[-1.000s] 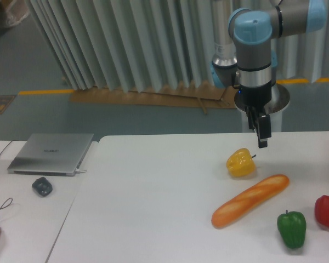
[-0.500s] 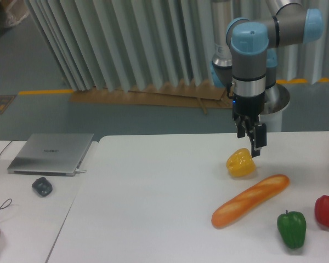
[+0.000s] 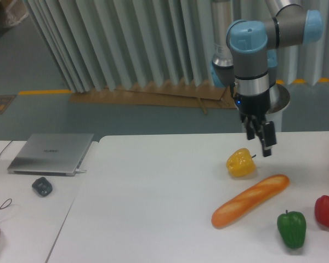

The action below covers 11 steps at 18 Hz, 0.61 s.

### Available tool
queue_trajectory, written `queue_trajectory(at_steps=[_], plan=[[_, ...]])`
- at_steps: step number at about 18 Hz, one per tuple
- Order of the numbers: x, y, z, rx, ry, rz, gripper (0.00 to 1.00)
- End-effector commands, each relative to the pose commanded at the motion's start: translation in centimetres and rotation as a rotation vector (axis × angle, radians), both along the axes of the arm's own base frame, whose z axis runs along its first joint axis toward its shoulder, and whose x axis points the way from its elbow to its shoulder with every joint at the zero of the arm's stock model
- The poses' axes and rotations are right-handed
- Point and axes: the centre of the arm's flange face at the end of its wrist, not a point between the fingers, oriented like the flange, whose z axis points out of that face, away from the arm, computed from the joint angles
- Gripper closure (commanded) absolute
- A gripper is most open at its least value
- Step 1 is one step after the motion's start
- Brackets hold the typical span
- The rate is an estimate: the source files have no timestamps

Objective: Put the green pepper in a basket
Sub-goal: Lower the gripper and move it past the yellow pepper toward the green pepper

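The green pepper point(image 3: 291, 229), glossy dark green with a short dark stem, stands on the white table point(image 3: 153, 208) near the front right. My gripper point(image 3: 265, 149) hangs well behind and above it, just right of the yellow pepper point(image 3: 240, 163), holding nothing. Its fingers point down and are seen side-on, and they are open. No basket is in view.
A bread loaf point(image 3: 250, 200) lies diagonally between the yellow and green peppers. A red pepper point(image 3: 327, 210) stands at the right edge. A closed laptop point(image 3: 51, 153) and a dark mouse point(image 3: 42, 186) lie on the left table.
The gripper has swung a little left and then back right above the yellow pepper, ending slightly right of it. The peppers and bread have not moved.
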Motion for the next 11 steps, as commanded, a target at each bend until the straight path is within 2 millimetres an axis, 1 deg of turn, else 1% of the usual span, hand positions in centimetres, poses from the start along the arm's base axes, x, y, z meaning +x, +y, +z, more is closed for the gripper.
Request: queue_trajectory(at_steps=[4,8,10,11], plan=[[-0.4,0.4,-0.6,-0.009,-0.001,-0.014,0.00],[0.0,0.9,-2.1,0.022,-0.038,0.003,0.00],[0.5,1.7,-2.6,0.125,-0.117,0.107,0.00],[0.4,2.1,-3.0,0.151,-0.140,0.179,0.00]])
